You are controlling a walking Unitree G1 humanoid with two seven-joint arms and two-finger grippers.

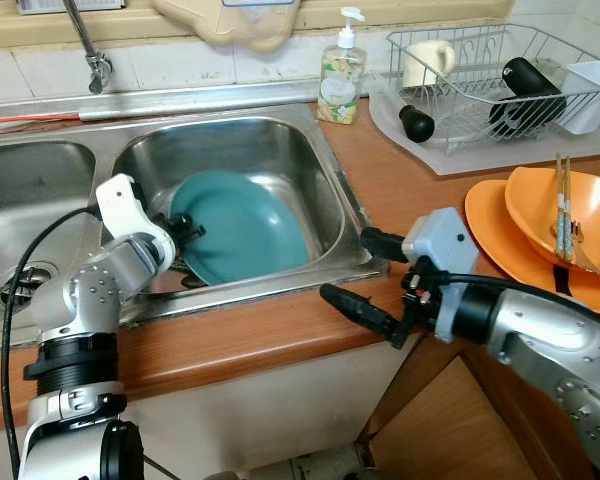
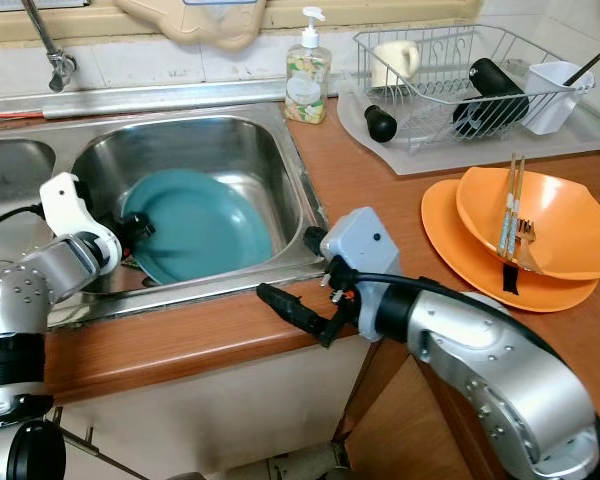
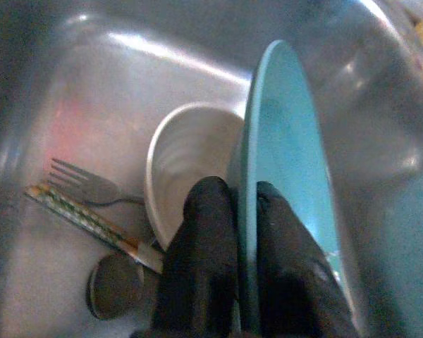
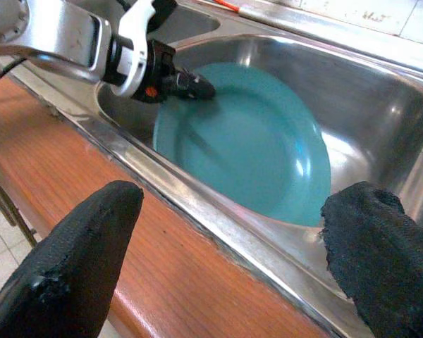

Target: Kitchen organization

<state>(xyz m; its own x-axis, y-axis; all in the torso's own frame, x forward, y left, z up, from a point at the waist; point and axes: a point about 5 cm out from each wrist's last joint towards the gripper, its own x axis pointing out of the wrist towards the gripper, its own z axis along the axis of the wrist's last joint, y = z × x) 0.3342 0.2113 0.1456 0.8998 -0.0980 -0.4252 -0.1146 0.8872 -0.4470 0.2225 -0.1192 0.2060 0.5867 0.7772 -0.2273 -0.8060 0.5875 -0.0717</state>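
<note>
A teal plate (image 1: 242, 226) stands tilted on edge in the right basin of the steel sink (image 1: 325, 175). My left gripper (image 1: 185, 233) is shut on the plate's left rim; in the left wrist view its fingers (image 3: 204, 267) pinch the rim of the teal plate (image 3: 285, 176). Behind the plate lie a white bowl (image 3: 183, 165), a fork (image 3: 84, 184) and chopsticks (image 3: 92, 224). My right gripper (image 1: 365, 275) hovers open over the wooden counter's front edge, right of the sink, holding nothing. The right wrist view looks between its fingertips (image 4: 81, 239) at the plate (image 4: 254, 144).
An orange bowl (image 1: 570, 215) with chopsticks and a fork sits on an orange plate (image 1: 500, 240) at the right. A dish rack (image 1: 490, 80) with a mug and black bottle stands behind. A soap bottle (image 1: 341, 75) and the tap (image 1: 88, 50) line the back wall.
</note>
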